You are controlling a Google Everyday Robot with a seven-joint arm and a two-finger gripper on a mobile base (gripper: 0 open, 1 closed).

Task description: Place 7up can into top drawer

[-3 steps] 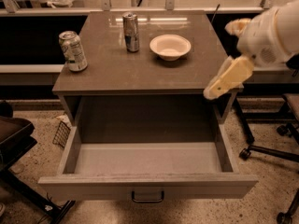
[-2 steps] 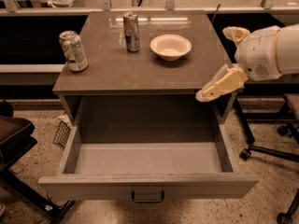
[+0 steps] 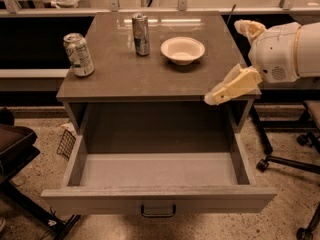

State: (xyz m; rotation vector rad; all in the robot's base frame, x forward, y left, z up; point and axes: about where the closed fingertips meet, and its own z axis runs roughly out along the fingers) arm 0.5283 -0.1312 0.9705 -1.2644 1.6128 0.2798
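The pale whitish-green 7up can [image 3: 78,55] with green print and a silver top stood upright near the left edge of the brown flat tabletop [image 3: 150,76], towards its front corner. It was therefore on the side far from the arm. The robot's cream-coloured gripper [image 3: 225,90] hung over the front right corner of the tabletop, pointing down and to the left, well apart from the can. It carried nothing, and it was fully open.

The wide grey top drawer [image 3: 160,200] was pulled fully out below the tabletop. It showed a bare floor, and its small dark metal handle [image 3: 158,211] sat at the centre of the front panel. It was probably open this way so that the can could be lowered straight in from above.

A taller slim dark blue-silver can [image 3: 141,34] and a round cream bowl [image 3: 183,49] stood between the gripper and the 7up can, near the back of the tabletop. The reach across would probably need to pass in front of them, so as not to knock the slim can over. The task seemed to be at its start, with the can not yet grasped.
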